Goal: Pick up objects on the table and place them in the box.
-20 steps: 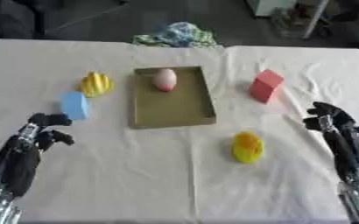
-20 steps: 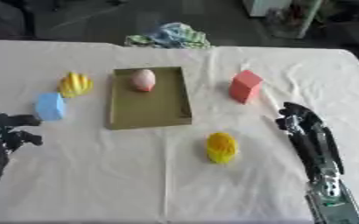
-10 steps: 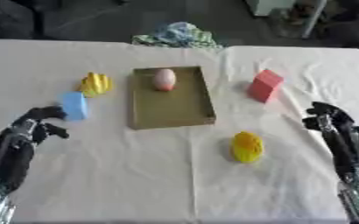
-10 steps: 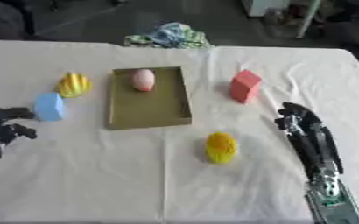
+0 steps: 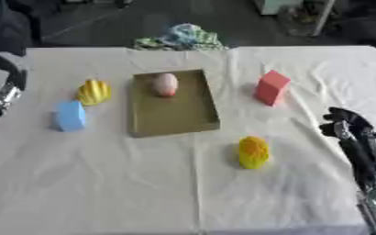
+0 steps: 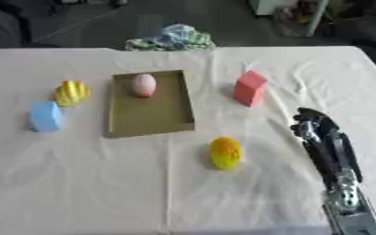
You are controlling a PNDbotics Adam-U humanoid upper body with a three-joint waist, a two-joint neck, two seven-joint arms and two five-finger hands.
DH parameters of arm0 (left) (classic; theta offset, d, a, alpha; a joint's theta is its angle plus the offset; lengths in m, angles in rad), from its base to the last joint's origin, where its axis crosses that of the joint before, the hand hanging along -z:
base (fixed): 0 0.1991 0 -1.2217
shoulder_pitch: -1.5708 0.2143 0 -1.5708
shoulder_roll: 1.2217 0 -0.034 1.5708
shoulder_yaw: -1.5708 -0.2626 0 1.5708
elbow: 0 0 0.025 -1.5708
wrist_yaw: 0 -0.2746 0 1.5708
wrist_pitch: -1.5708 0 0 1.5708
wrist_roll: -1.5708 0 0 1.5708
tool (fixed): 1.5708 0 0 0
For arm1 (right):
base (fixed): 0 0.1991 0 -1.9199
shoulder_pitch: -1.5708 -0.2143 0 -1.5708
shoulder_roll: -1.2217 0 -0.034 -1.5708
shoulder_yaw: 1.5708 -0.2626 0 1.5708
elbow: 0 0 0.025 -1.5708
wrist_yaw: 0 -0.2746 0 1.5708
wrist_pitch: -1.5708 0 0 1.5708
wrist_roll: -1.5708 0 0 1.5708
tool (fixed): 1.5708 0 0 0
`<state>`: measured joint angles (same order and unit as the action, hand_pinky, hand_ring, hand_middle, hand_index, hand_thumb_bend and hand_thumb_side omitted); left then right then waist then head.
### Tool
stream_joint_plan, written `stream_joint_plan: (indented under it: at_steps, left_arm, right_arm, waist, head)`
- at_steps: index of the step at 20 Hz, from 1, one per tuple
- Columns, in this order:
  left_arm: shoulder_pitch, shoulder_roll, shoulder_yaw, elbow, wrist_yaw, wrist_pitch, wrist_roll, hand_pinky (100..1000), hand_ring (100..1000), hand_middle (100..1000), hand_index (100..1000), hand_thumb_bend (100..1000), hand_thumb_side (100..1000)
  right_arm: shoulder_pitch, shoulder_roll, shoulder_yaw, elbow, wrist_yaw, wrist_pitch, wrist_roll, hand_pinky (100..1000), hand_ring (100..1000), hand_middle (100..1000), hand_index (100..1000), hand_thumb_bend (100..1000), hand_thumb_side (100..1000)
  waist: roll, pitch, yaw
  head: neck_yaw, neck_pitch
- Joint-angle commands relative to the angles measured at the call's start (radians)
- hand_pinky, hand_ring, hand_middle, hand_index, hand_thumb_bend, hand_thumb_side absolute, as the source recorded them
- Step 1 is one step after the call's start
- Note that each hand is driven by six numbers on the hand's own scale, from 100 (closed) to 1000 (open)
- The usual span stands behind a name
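Inside the box (image 5: pixel 174 119) lay only a pink egg-like object (image 5: pixel 165 84); four others waited outside, the right hand (image 6: pixel 313 125) seemingly curled, empty; left hand at the far left edge.

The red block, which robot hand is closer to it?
Right. The right robot hand is just past the red block, nearer the table's front edge. The left robot hand is at the far left, beyond the box.

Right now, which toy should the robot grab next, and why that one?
Probably the yellow-orange oval toy. It lies on the cloth nearest the right hand, which hovers beside it holding nothing. Moving that hand toward it looks like the shortest reach. The brown cardboard box holds only the pink egg-shaped toy, so there is room.
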<state>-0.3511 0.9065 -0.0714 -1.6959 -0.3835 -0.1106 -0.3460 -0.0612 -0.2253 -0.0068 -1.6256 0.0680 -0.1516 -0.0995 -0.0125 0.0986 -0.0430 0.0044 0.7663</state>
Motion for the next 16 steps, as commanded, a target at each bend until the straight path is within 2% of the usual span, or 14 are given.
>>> stream_joint_plan:
  at_steps: [1, 5, 8, 12, 16]
  left_arm:
    - [-0.095, 0.057, -0.056, 0.145, -0.109, -0.036, -0.118, 761, 705, 777, 894, 303, 581]
    - [-0.205, -0.013, -0.089, 0.339, -0.206, -0.092, -0.168, 763, 707, 777, 897, 317, 574]
    - [-0.255, -0.061, -0.101, 0.446, -0.264, -0.136, -0.181, 775, 736, 789, 912, 373, 601]
    - [-0.294, -0.106, -0.104, 0.543, -0.341, -0.186, -0.190, 783, 755, 803, 922, 487, 644]
    - [-0.313, -0.139, -0.102, 0.604, -0.392, -0.219, -0.192, 784, 763, 810, 923, 545, 648]
  right_arm:
    - [-0.009, -0.028, 0.003, -0.011, 0.004, -0.001, 0.007, 687, 656, 667, 784, 100, 674]
    - [-0.004, -0.029, 0.005, -0.008, 0.001, -0.002, 0.010, 687, 656, 667, 784, 100, 675]
    - [-0.004, -0.029, 0.006, -0.007, 0.000, -0.002, 0.011, 687, 655, 667, 784, 100, 675]
    - [-0.002, -0.028, 0.008, -0.006, -0.001, -0.002, 0.013, 687, 656, 667, 785, 100, 676]
    - [-0.001, -0.028, 0.008, -0.004, -0.002, -0.002, 0.014, 687, 656, 667, 785, 100, 676]
  waist:
    - [0.018, -0.029, -0.005]
    - [0.017, -0.033, -0.011]
    - [0.017, -0.034, -0.013]
    - [0.016, -0.035, -0.012]
    - [0.013, -0.036, -0.012]
  head:
    - [0.008, 0.004]
    - [0.019, 0.004]
    - [0.022, 0.004]
    - [0.018, 0.004]
    - [0.006, 0.004]
